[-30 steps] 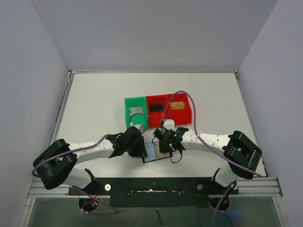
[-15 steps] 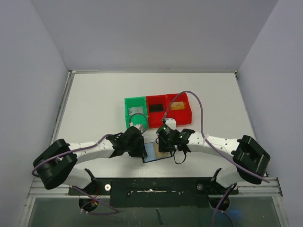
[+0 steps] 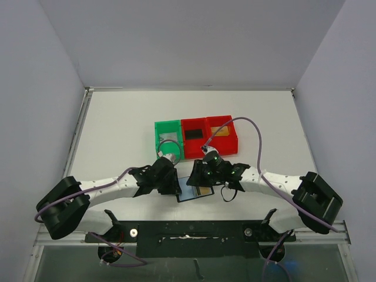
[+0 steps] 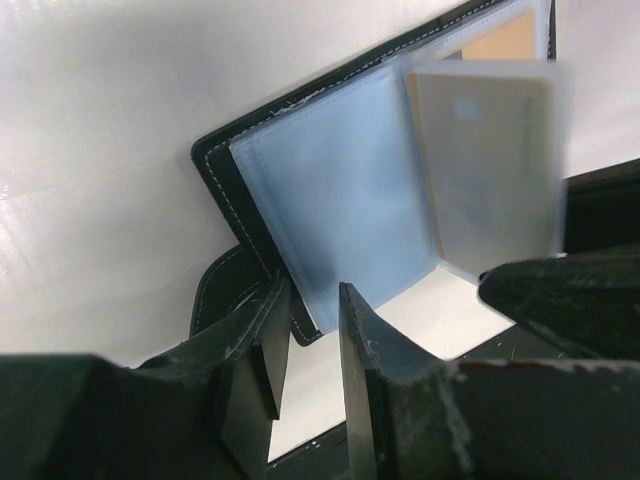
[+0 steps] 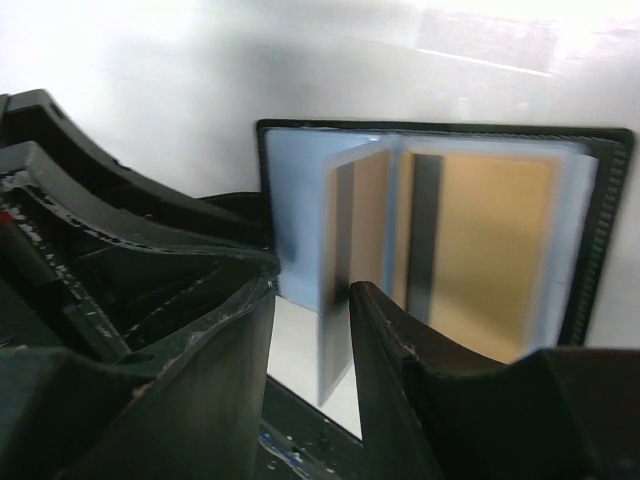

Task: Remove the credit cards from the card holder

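The open card holder [image 5: 298,200] lay crosswise ahead of my right jaws, gold card [image 5: 495,250] pocketed; left jaws and right jaws stood apart.

**Leather look, film, hard plastic**

The card holder [image 4: 215,175] has a matt black leather-look cover with pale stitching; its sleeves [image 4: 330,200] are glossy clear plastic. The gold card [image 5: 495,250] shines smoothly. My left gripper [image 4: 312,295] is scuffed black plastic.
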Motion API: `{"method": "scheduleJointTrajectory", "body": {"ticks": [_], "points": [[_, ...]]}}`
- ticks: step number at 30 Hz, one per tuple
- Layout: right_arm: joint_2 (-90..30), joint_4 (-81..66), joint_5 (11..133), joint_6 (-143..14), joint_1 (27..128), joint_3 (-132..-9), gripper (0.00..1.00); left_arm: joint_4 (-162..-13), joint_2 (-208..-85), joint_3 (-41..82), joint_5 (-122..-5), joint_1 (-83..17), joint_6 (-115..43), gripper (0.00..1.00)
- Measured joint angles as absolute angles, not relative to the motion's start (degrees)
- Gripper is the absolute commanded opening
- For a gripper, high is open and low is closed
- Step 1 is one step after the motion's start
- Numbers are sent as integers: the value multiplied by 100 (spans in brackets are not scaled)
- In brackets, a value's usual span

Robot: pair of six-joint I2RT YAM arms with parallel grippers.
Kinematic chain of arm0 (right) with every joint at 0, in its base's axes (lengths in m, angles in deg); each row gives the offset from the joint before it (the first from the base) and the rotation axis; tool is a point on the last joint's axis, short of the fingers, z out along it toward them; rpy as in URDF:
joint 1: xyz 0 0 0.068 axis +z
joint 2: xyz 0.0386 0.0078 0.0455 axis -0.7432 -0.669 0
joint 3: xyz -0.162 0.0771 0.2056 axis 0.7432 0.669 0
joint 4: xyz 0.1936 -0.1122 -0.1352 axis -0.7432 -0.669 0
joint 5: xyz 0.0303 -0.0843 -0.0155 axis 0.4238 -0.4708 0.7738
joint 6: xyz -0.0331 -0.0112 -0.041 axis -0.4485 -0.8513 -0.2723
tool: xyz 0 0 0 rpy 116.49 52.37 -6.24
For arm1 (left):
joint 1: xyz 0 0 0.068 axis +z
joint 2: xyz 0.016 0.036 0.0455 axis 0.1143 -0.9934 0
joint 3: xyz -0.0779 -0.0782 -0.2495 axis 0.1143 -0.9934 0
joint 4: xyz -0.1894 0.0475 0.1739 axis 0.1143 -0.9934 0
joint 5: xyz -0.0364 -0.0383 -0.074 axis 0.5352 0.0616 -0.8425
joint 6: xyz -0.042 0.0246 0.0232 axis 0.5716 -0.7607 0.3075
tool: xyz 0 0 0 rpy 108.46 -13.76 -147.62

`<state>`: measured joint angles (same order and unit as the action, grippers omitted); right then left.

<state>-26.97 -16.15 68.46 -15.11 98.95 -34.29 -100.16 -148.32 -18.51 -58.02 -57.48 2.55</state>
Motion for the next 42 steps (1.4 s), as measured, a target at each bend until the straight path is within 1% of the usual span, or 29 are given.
{"method": "scheduleJointTrajectory", "body": {"ticks": [6, 10, 16, 19, 23, 30, 39, 42], "points": [[-3045, -868, 7578, -1489, 9822, -3420, 41, -10223, -14393, -1947, -5518, -5748, 471, 30], [-3180, -560, 7858, -1456, 9801, -3418, 41, -10485, -13746, -2166, -5168, -5746, 860, 32], [-2944, -518, 7766, -1419, 9591, -3280, 41, -10700, -12815, -2409, -4821, -5722, 1240, 37], [-2675, -577, 7683, -1404, 9438, -3116, 41, -10575, -12684, -2409, -4853, -5697, 1238, 38], [-2402, -623, 7611, -1360, 9261, -2874, 41, -10258, -12830, -2402, -5129, -5654, 1190, 39], [-2350, -621, 7582, -1251, 9184, -2635, 40, -9714, -13693, -2232, -5778, -5636, 1138, 38], [-2913, -225, 7902, -1231, 9186, -2618, 37, -9502, -14301, -2212, -6134, -5603, 1166, 33], [-3128, -147, 7991, -1237, 9186, -2620, 36, -9449, -14356, -2229, -6150, -5569, 1164, 28]]}}
